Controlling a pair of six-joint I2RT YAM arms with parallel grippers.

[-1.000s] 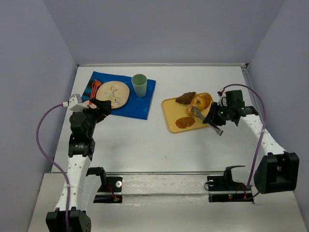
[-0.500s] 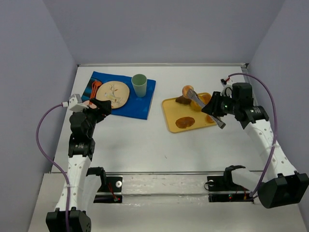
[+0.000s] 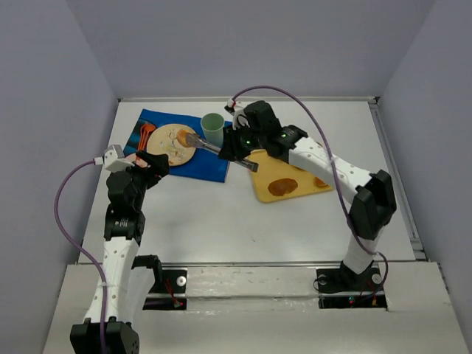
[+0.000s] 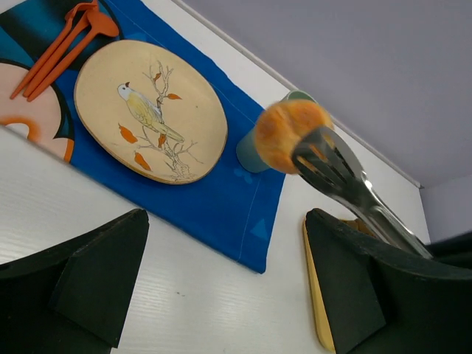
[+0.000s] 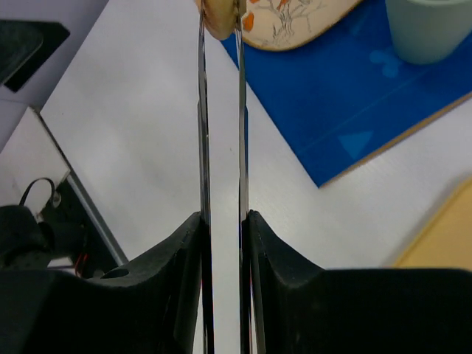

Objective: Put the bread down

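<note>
1. The right tool (image 3: 237,145) is clenched on long metal tongs (image 3: 210,146). The small round golden-tan bread bun (image 3: 182,136) is pinched between the tong tips, far ahead of the tool and lifted off the surface.
2. The left tool (image 3: 151,164) is released and holds nothing. It is found on the far side of the bun from the right tool.
3. Under the tong tips a round beige plate with a bird drawing (image 3: 168,150) is seen. The bun seems to hang over the plate's part nearest the right tool, not over the middle.
4. If the bun is let go here, it could roll off the rim onto the blue cloth mat (image 3: 217,168).
5. A pale green cup (image 3: 212,122) stands just beside the tongs, on the tool's right. It could be knocked over by a sideways swing.
6. Open white bench (image 3: 221,214) is left on the tool's other side. Orange plastic cutlery (image 3: 146,133) lies beyond the plate, and the yellow tray (image 3: 264,184) is behind the tool.
</note>
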